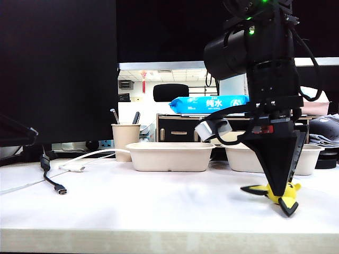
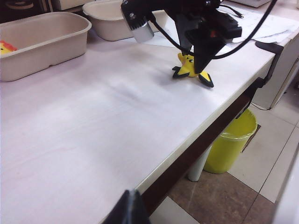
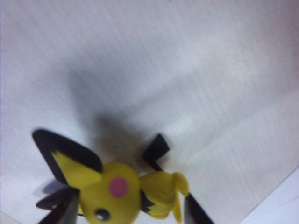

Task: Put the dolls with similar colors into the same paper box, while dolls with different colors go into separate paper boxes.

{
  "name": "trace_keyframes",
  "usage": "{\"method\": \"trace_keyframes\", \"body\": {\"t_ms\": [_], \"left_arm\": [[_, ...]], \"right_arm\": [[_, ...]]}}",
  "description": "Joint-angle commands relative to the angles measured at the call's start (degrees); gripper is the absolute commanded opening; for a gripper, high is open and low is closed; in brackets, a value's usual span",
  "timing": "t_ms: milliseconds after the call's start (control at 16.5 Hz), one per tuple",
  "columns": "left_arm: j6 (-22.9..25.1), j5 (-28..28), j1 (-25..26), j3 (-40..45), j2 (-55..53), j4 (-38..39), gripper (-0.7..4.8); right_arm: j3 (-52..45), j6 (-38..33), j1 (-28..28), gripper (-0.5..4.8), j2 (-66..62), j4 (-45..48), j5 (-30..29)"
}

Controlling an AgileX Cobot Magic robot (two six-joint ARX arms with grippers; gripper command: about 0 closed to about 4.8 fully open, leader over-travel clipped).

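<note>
A small yellow doll [image 3: 124, 189] with black pointed ears, a pink cheek spot and a black tail is seen lying on its side on the white table [image 1: 159, 201], near the front edge, well apart from the two beige paper boxes [image 1: 169, 155] behind it. The right gripper [image 1: 280, 198] is lowered over it, fingers parted on either side of the body; whether they touch it cannot be told. The doll's long axis is laid along the tabletop. The left gripper [image 2: 128, 207] is held off the table's edge; it is shut and empty.
</note>
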State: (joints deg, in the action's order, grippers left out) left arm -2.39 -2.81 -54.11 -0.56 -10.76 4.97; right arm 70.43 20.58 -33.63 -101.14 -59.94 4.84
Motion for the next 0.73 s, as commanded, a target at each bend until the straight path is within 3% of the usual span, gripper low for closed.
{"method": "trace_keyframes", "body": {"t_ms": [61,727], "left_arm": [[0.04,0.07,0.02,-0.07,-0.07,-0.76,-0.05],[0.04,0.07,0.22,-0.07,-0.07,-0.76,-0.05]], "right_arm": [[0.33,-1.4,-0.11,2.88,0.33,0.57,-0.04],[0.94,-6.25,-0.11,2.85,0.31,1.38,0.17]]}}
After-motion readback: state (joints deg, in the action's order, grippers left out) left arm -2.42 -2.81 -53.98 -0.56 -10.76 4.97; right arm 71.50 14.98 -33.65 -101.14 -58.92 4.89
